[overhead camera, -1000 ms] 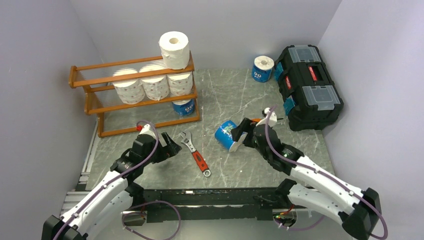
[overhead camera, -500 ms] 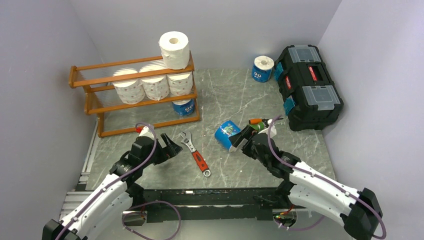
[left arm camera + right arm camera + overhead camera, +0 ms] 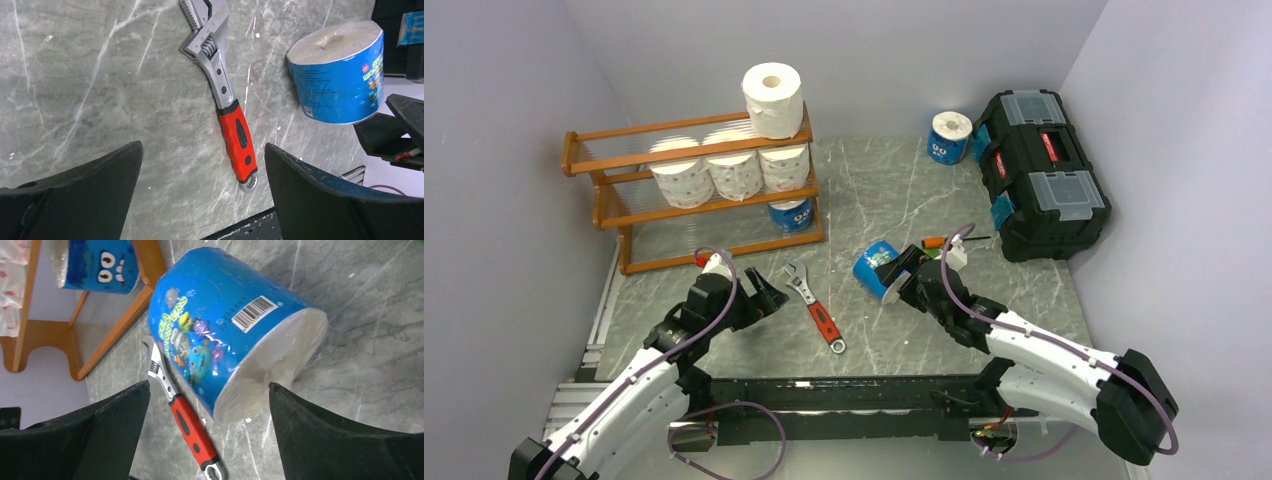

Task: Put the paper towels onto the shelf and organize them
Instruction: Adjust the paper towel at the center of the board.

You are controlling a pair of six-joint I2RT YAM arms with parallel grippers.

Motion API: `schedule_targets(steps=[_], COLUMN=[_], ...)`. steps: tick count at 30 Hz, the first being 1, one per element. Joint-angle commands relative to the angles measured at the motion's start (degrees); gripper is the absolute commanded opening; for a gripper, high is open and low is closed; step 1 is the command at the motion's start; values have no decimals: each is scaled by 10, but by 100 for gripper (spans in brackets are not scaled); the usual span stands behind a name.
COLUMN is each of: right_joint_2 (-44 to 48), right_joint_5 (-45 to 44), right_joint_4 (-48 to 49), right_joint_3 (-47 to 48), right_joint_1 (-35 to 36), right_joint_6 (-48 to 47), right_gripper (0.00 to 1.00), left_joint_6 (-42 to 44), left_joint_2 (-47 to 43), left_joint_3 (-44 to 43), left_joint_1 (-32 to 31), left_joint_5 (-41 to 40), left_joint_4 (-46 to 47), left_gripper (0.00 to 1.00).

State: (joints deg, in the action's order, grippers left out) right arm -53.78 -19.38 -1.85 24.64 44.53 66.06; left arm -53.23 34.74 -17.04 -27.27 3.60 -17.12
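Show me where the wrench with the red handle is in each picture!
Top external: the wrench lies in the lower middle, just left of the tipped-over blue roll.
Left wrist: the wrench runs down the centre, red handle lowest, with the blue roll at upper right.
Right wrist: the wrench is at the bottom, left of centre, under the blue roll.
Shared landmark: the blue roll, beside the wrench in all three views.

Barcode [image 3: 254, 313] on the blue-wrapped roll [image 3: 225, 335], up at about one o'clock on the wrapper, and the digits over it are too small to read. Left wrist view: fine print on that wrapper, all blurred. Scale marks on the wrench [image 3: 221, 85] head, numbers illegible.
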Motion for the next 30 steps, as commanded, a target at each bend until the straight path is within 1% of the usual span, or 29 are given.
schedule_targets(steps=[1, 5, 7, 14, 27, 30], right_joint_2=[-22, -26, -29, -55, -57, -61], right_joint_5=[2, 2, 9, 44, 31, 31], right_joint_4=[41, 31, 43, 154, 326, 361], right_joint_3=[1, 5, 0, -44, -121, -132], right_joint_1=[-8, -12, -14, -28, -30, -30], right_joint_6=[6, 4, 4, 14, -20, -34], right_gripper=[91, 92, 92, 88, 79, 75], left_joint_6=[2, 1, 1, 6, 8, 8], left_joint_2=[12, 15, 15, 20, 23, 27], left_joint_3=[1, 3, 5, 1, -2, -4], left_joint_1=[-1, -1, 0, -1, 0, -1], left_joint_5=[5, 6, 6, 4, -1, -2], left_joint_4=[15, 19, 20, 13, 10, 11], left_gripper=[97, 97, 97, 97, 98, 97])
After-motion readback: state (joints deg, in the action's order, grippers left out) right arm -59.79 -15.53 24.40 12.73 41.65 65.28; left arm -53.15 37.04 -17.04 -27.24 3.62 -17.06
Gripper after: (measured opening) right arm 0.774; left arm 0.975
